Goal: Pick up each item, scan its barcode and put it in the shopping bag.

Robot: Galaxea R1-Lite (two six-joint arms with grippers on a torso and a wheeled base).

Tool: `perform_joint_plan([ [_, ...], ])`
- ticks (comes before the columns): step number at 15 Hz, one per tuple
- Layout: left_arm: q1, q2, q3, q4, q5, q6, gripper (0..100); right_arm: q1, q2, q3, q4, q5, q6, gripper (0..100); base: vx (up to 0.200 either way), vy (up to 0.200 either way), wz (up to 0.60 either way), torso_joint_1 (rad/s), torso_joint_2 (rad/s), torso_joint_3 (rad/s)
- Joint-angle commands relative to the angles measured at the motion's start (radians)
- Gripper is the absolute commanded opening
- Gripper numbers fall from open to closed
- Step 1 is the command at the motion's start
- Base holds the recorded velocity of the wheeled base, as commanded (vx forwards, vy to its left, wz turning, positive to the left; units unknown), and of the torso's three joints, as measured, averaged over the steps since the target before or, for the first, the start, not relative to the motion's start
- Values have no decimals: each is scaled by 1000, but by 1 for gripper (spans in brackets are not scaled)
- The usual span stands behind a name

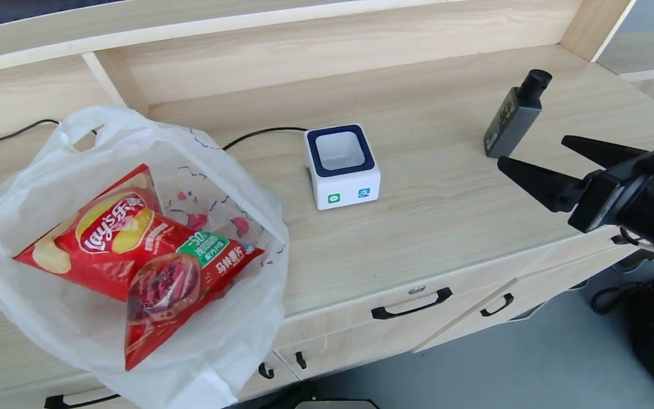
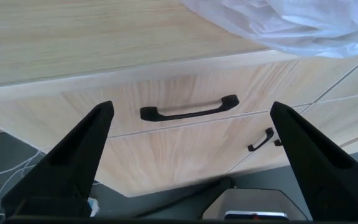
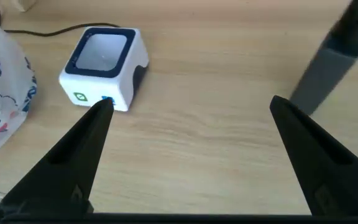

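- Right gripper (image 1: 531, 149) hung over the right end of the light wooden counter (image 1: 446, 216), its two black fingers spread wide with nothing between them; they pointed toward the scanner.
- Left gripper (image 2: 191, 106) was likewise spread and empty, in front of a drawer with a black handle (image 2: 188, 112), below the counter's edge.
- A dark grey bottle with a black pump cap (image 1: 511, 122) stood on its base just beyond the right gripper's fingertips, apart from them, long axis upright and cap uppermost. Its label was too small to make out.
- The white cube scanner with a dark blue rim (image 1: 343, 167) sat mid-counter, window facing up, a green and a blue square icon on its front; a black cable (image 1: 259, 132) ran off behind it.
- The white translucent plastic shopping bag (image 1: 20, 193), printed with small cartoon figures, lay open at the left. A red crisp packet (image 1: 128, 250) lay face up inside it, with a round yellow-and-red logo and a green patch.
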Motion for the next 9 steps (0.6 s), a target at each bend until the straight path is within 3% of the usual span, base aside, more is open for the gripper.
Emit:
perform_joint_plan([
  [1,0,2,0,0,0,0,100,-58,1,-6,0,1,3,100,0,0,0,0,0,0],
  [5,0,2,0,0,0,0,100,-93,57,-35,-5,20,74,100,0,0,0,0,0,0],
  [9,0,2,0,0,0,0,100,-152,40,36,-6,20,83,100,0,0,0,0,0,0],
])
